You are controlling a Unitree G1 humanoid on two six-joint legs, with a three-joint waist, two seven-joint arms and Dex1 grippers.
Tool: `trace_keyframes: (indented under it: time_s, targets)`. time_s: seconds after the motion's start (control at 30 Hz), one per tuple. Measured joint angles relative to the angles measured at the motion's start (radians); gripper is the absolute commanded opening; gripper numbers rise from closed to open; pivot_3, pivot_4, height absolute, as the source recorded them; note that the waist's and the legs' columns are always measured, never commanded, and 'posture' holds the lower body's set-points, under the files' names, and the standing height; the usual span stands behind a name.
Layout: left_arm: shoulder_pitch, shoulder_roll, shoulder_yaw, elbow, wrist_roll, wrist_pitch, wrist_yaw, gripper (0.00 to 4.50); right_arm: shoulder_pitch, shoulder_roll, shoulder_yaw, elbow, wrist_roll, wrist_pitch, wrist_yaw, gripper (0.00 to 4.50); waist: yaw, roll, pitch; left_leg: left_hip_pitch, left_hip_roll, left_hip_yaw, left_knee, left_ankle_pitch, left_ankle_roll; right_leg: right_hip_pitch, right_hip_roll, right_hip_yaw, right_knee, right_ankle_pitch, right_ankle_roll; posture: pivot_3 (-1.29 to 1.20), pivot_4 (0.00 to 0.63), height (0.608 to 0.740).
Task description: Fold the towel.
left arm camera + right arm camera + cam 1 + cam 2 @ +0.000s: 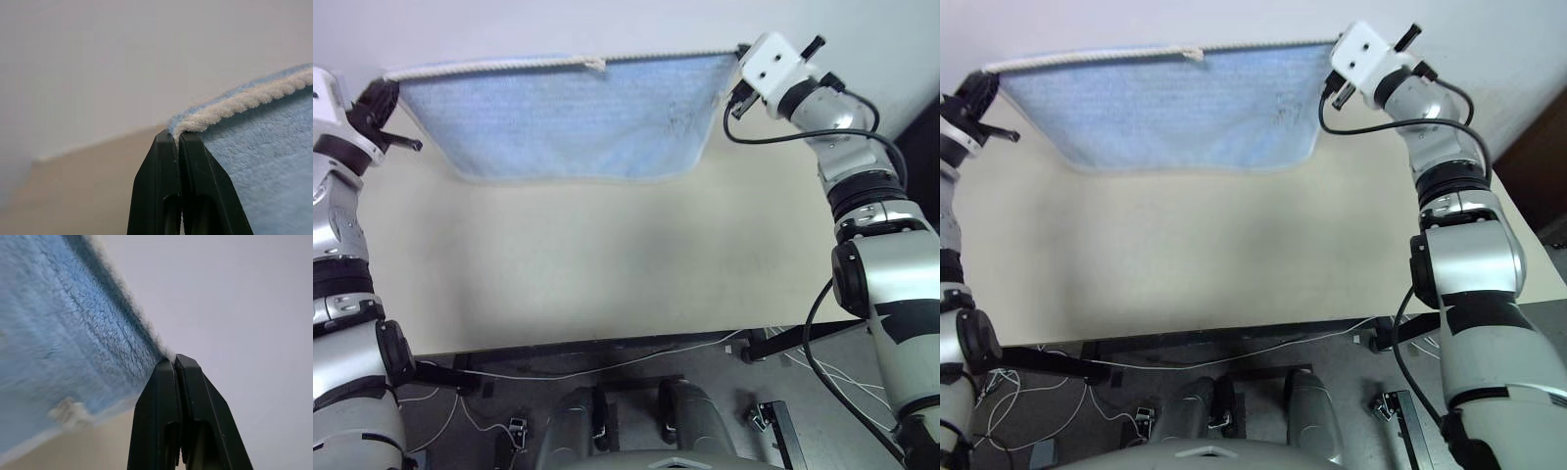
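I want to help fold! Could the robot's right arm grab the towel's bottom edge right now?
Probably not: the right tool is shut on the towel's top corner, and the left tool on the other corner. The bottom edge hangs free, but letting go would drop that corner.

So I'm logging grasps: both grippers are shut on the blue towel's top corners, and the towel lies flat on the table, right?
Not flat. The towel hangs stretched between the left gripper and right gripper, lifted, as the left eye view shows. Both are shut on its corners.
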Motion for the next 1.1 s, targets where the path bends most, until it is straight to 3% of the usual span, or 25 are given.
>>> trace_keyframes:
  time_s: [0.13,0.33,0.47,0.7,0.83,1.1]
  targets:
    - [0.104,0.014,0.004,-0.042,-0.041,0.014,-0.126,0.0,0.115,-0.048,-0.064,-0.144,0.136,0.015,0.219,0.03,-0.007,0.0,0.0,0.003,0.0,0.0,-0.001,0.0,0.0,0.004,0.0,0.0,-0.001,-0.001,0.001,0.0,0.15,0.74]
    - [0.537,0.034,0.044,-0.284,-0.179,0.19,-0.371,0.0,0.565,-0.156,-0.087,-0.581,0.339,0.23,0.565,0.03,-0.004,0.0,0.001,0.006,0.001,-0.004,0.001,0.0,0.0,0.005,-0.001,0.0,0.0,-0.001,0.001,0.0,0.15,0.74]
    - [0.821,0.071,0.093,-0.483,-0.252,0.315,-0.473,0.0,0.804,-0.274,-0.132,-0.876,0.471,0.426,0.7,0.03,0.009,0.0,0.001,0.007,0.001,-0.005,0.001,-0.002,0.001,0.006,-0.003,0.0,-0.001,-0.001,0.001,0.0,0.15,0.74]
    - [1.109,0.086,0.209,-0.704,-0.356,0.49,-0.553,0.0,1.047,-0.402,-0.228,-1.18,0.645,0.664,0.834,0.03,0.027,-0.001,0.001,0.01,0.0,-0.007,0.001,-0.007,0.004,0.007,-0.008,0.0,-0.003,-0.003,-0.004,0.0,0.15,0.74]
    - [1.134,0.093,0.248,-0.755,-0.38,0.534,-0.552,0.0,1.046,-0.422,-0.243,-1.207,0.654,0.699,0.848,0.03,0.029,-0.001,0.001,0.01,0.0,-0.008,0.001,-0.008,0.004,0.004,-0.008,0.0,-0.003,-0.003,-0.008,0.0,0.15,0.74]
    - [0.863,0.057,0.132,-0.592,-0.202,0.386,-0.378,0.0,0.698,-0.234,-0.077,-0.857,0.406,0.549,0.66,0.03,0.028,-0.001,0.0,0.007,-0.001,-0.006,0.0,-0.005,-0.001,0.004,-0.008,0.0,-0.002,-0.002,-0.007,0.0,0.15,0.74]
